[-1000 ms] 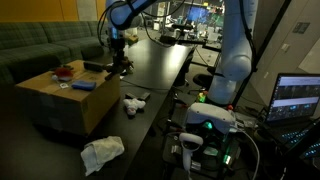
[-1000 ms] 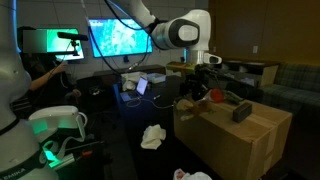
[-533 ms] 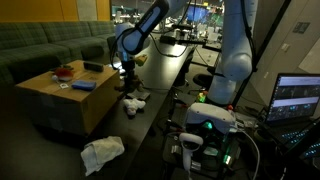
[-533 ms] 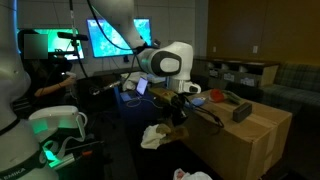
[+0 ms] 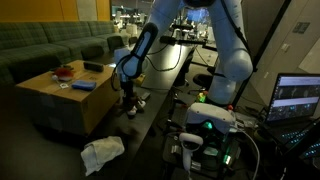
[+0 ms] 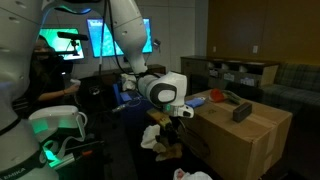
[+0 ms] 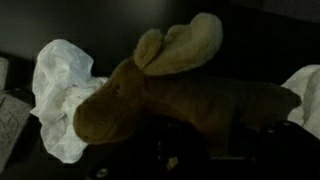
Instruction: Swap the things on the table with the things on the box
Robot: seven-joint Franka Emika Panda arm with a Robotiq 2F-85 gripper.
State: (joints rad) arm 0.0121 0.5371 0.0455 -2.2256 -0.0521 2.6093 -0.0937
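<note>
- Moose (image 7: pixel 160 95), a brown plush, is sitting clamped in the gripper (image 6: pixel 174 122), whose jaws are pressing together on its body.
- It is hanging low over the table (image 5: pixel 165 75), just beside a crumpled white cloth (image 7: pixel 60 90) and near the box (image 5: pixel 55 105). Whether it is touching the tabletop, I cannot tell.
- A red item (image 5: pixel 65 71), a blue item (image 5: pixel 83 86) and a black item (image 5: pixel 95 67) are lying on the box top.
- Judging by this, the arm is working on the box-to-table half of the swap and is setting the plush down.
- The next move is calling for a gentle touchdown, then parting the jaws and rising straight up so the cloth is not dragged. The cloth is likely waiting its turn for the box.
</note>
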